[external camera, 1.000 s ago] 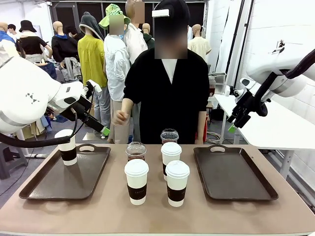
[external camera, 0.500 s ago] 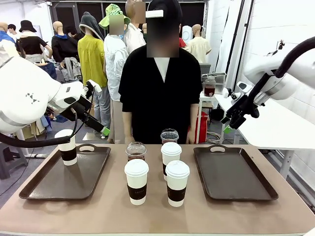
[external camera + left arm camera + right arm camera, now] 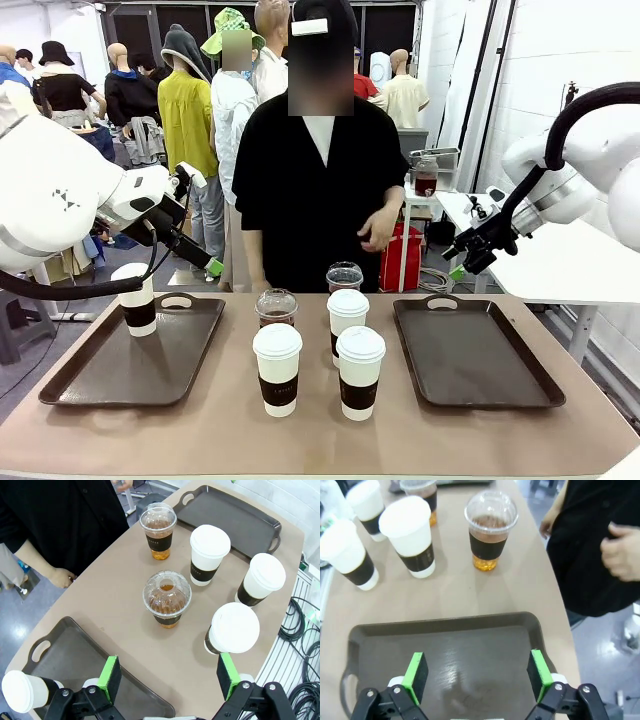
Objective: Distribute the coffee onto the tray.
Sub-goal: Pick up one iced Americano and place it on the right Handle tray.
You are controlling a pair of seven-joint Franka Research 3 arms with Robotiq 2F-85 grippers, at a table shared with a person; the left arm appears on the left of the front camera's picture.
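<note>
Reaching for the lidded cup (image 3: 360, 372) at frame centre required the right gripper (image 3: 477, 675), fingers (image 3: 417, 672) open and empty, to straddle its sleeve (image 3: 358, 393) squarely; the left gripper (image 3: 167, 677) stood open too.

One white cup (image 3: 137, 300) stands on the left tray (image 3: 150, 370), far-left corner. Three more white cups (image 3: 277, 368) and two clear cups (image 3: 276, 307) stand upright mid-table.

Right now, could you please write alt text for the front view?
Three white lidded cups and two clear domed cups stand between the left tray and right tray; a fourth white cup stands on the left one. The left gripper and right gripper hover at the sides; a person stands opposite.
</note>
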